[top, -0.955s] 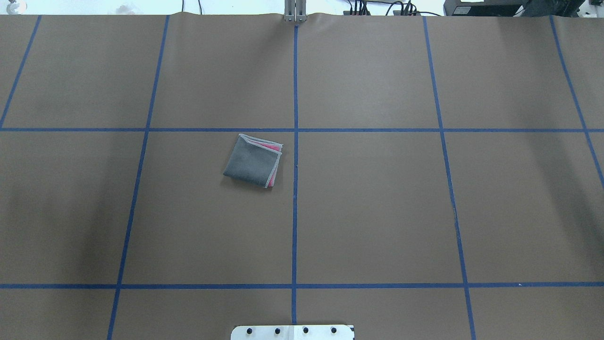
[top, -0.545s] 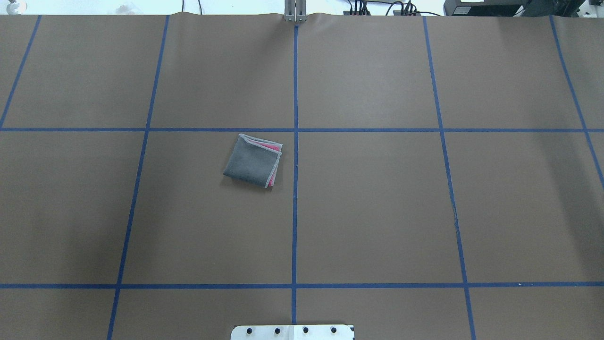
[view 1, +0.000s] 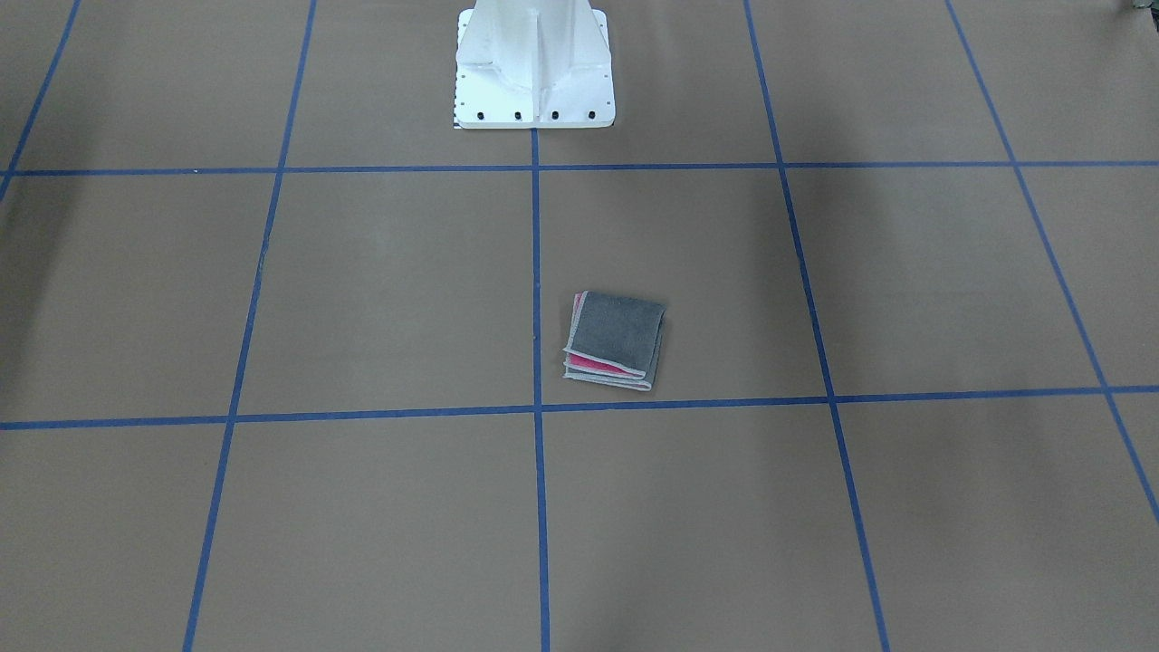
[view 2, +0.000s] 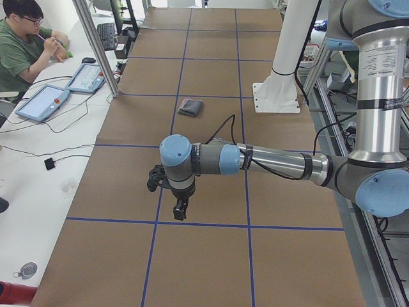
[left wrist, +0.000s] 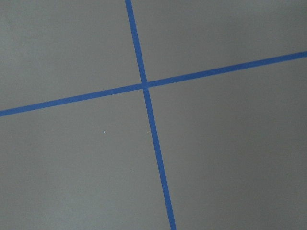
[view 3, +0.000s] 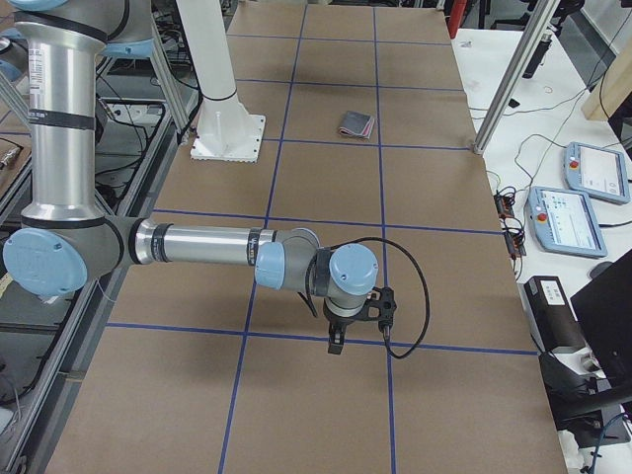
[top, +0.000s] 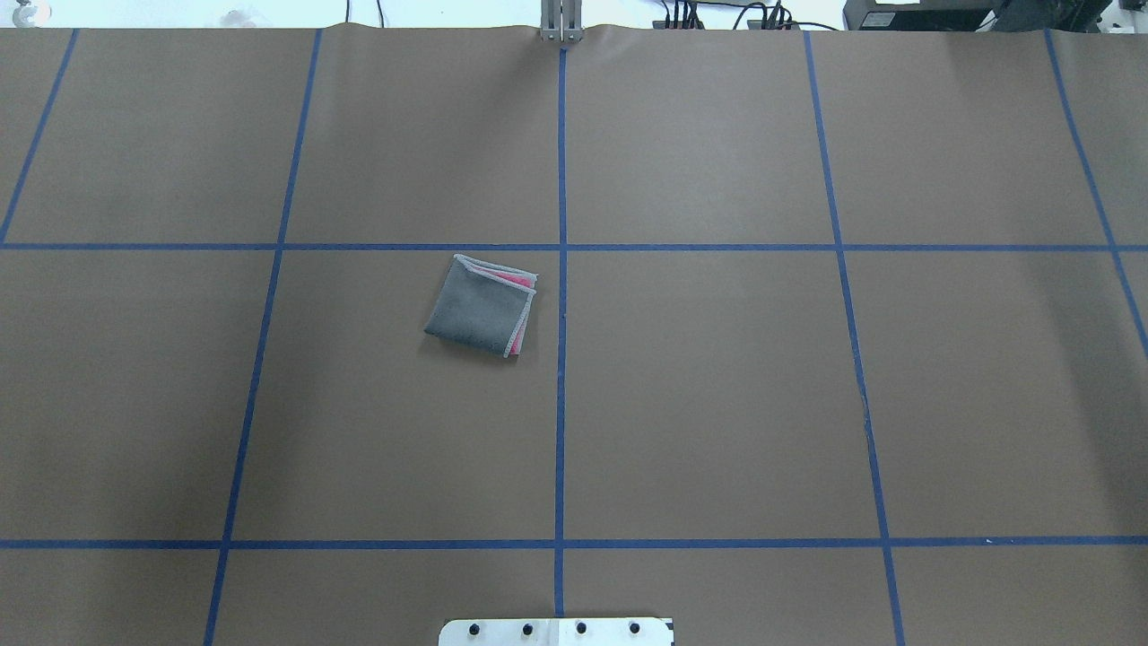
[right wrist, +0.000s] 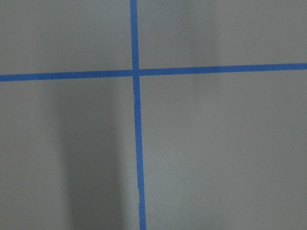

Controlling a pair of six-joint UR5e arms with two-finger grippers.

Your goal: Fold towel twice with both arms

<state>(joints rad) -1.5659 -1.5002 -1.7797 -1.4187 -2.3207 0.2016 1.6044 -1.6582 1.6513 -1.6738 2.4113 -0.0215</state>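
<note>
the towel (top: 480,308) is soft matt cloth, fuzzy, with stitched edging; the table cover (top: 717,404) looks like smooth matt brown paper, lined with blue tape (top: 560,431); the pedestal (view 1: 534,63) is glossy white metal; the tube of the left arm (view 2: 278,164) is satin bare metal

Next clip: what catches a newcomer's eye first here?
A small folded terry towel, dark grey up with pink peeking out, lies on the brown blue-gridded table, just left of the overhead view's centre line. The silver-tubed left arm and right arm stretch toward opposite table ends, far from it, left gripper and right gripper pointing down.
</note>
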